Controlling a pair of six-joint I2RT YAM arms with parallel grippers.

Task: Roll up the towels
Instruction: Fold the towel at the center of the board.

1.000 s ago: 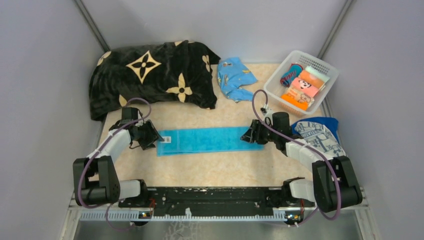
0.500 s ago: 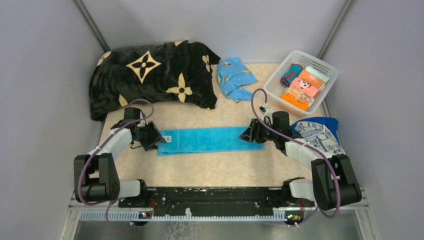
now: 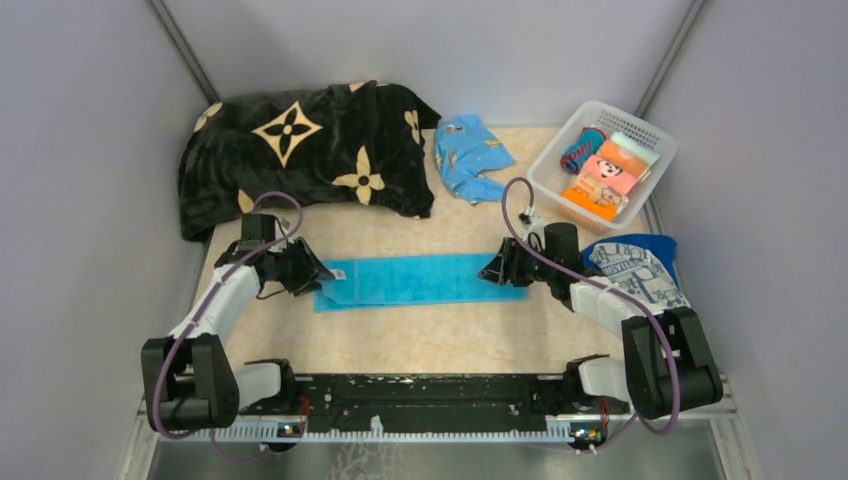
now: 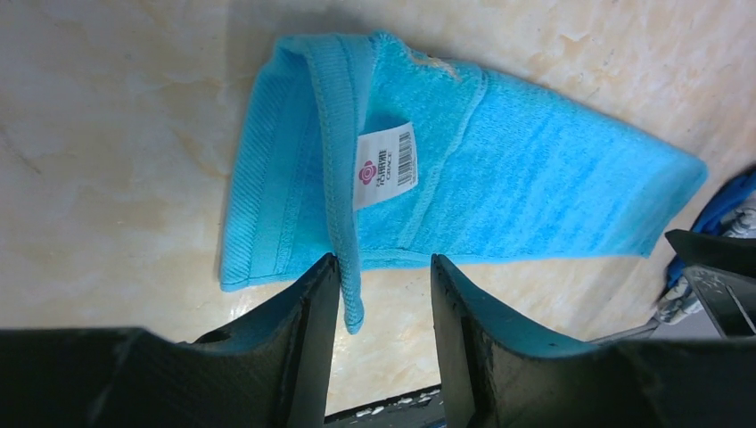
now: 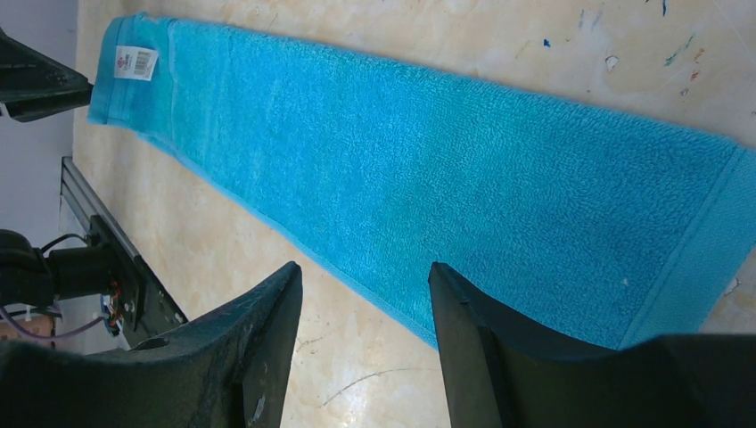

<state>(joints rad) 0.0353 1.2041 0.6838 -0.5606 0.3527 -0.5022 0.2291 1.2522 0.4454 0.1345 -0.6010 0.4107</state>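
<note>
Turquoise towel (image 3: 415,279) lies flat, stretched between our grippers. The left gripper (image 4: 385,269) has its jaws apart around the flipped hem (image 4: 343,223), probably to start the roll. The right gripper (image 5: 365,272) hangs spread and empty above the opposite end, likely to steady it.

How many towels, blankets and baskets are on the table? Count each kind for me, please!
Towels: 3 (turquoise, white printed, blue)
Blanket: 1
Basket: 1, not counting what is inside it
Light-blue cloth: 1
Total: 6
</note>
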